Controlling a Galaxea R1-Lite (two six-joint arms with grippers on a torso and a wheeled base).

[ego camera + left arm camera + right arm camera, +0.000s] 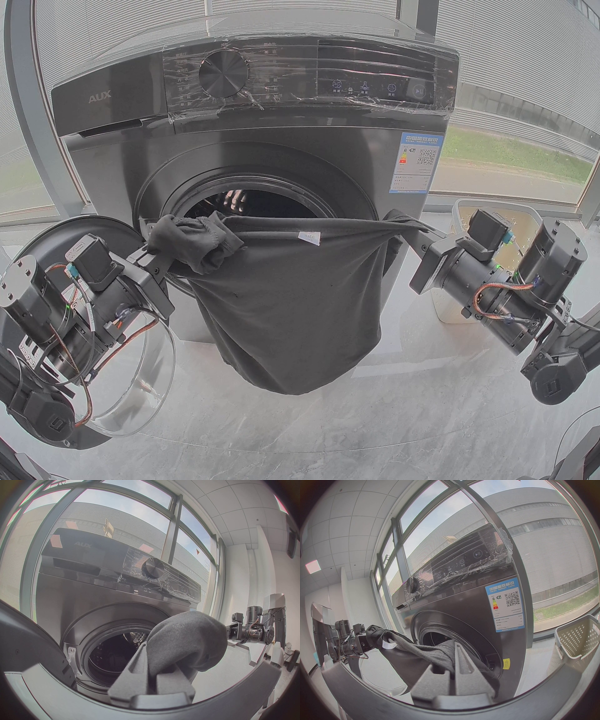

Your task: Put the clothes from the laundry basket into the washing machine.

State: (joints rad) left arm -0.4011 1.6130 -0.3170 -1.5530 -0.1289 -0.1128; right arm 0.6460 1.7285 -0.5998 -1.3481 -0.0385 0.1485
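- Washing machine (262, 125): at 12 o'clock in the head view. Its drum opening (256, 203) is exposed, ready for loading.
- Dark garment (287, 300): the task's item. It is stretched like a hammock across the front of the opening, top edge taut and level with the port's lower half. The bulk sags well below the port, off the floor. Judgement: it is held wide at two points to keep it off the floor and line it up with the port.
- Door (134, 375): swung fully open at 8 o'clock, behind the left arm and out of the loading path.
- Laundry basket (465, 206): on the floor at 3 o'clock, beside the machine, behind the right arm.
- Left gripper (153, 253): clenched on a bunched corner of the garment at 9 o'clock from the port. The cloth wads over the fingers.
- Right gripper (420, 237): clamped on the opposite corner at 3 o'clock from the port.
- Judgement: the garment lies between the two grippers and touches both, so the sagging bulk needs lifting before it goes in.
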